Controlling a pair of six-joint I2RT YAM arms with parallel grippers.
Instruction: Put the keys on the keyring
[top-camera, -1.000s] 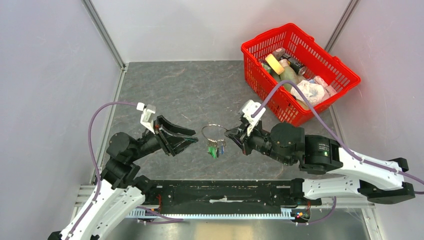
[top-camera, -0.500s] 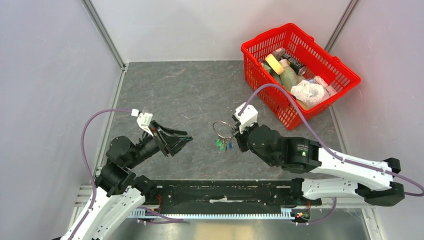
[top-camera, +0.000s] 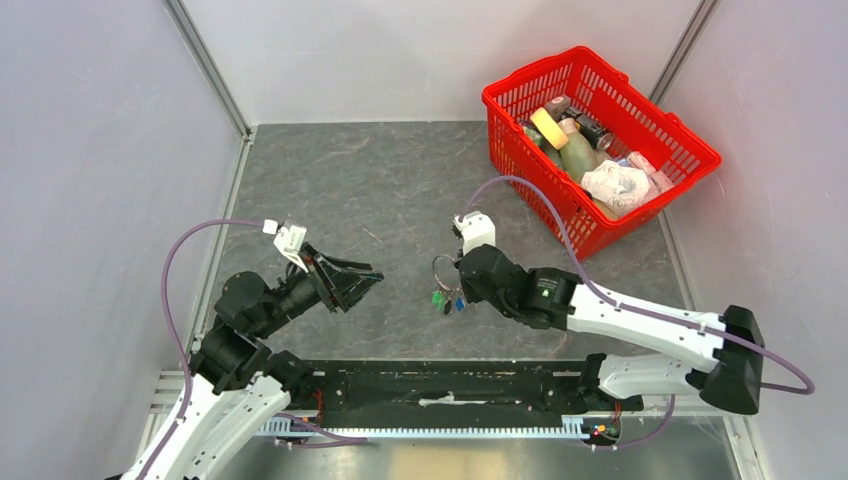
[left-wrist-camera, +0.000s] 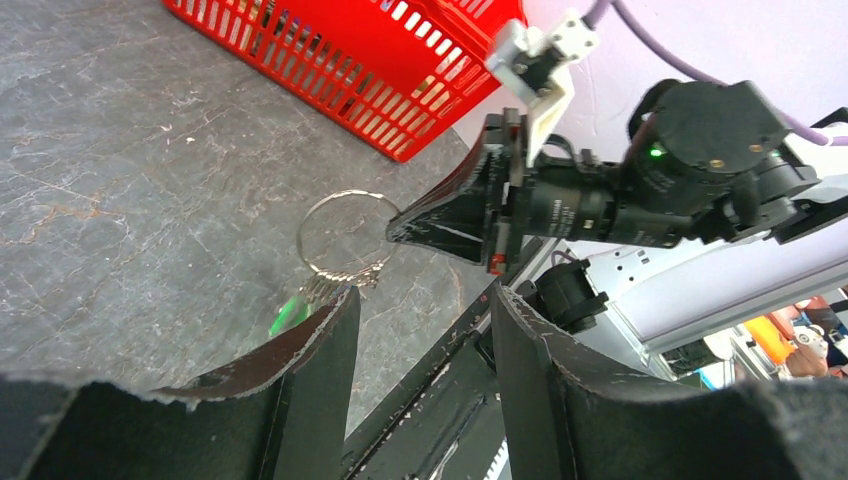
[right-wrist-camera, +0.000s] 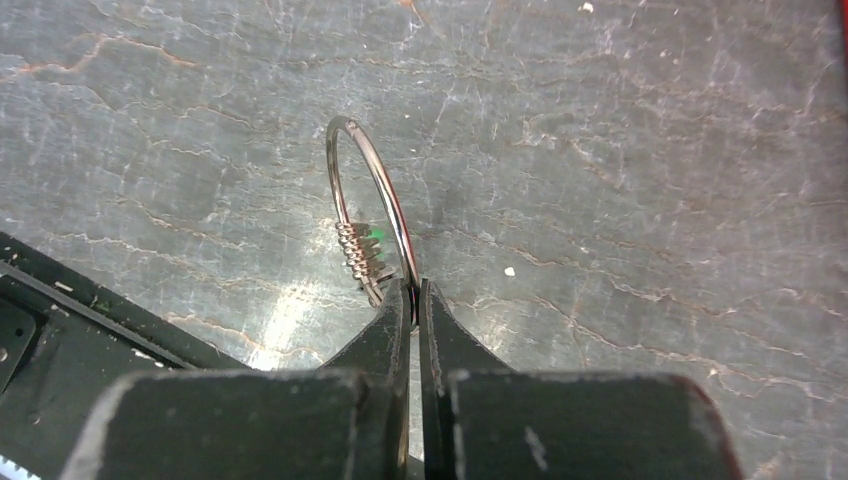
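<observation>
A: You had the keyring (right-wrist-camera: 385, 200) pinched at its rim in your right gripper (right-wrist-camera: 415, 290). The fingers were clamped on the wire, and the ring was held up over the table (top-camera: 330, 180), reaching straight out from the tips.

B: Your left gripper (left-wrist-camera: 420, 300) stood spread and empty, off to the ring's left, with a gap between. Your right arm was plainly the nearer.

A: And the count you had?

B: One ring. The keys (right-wrist-camera: 362, 255) hung bunched on it just beside the pinch. You could tell a green head and a blue one, but no exact number.
</observation>
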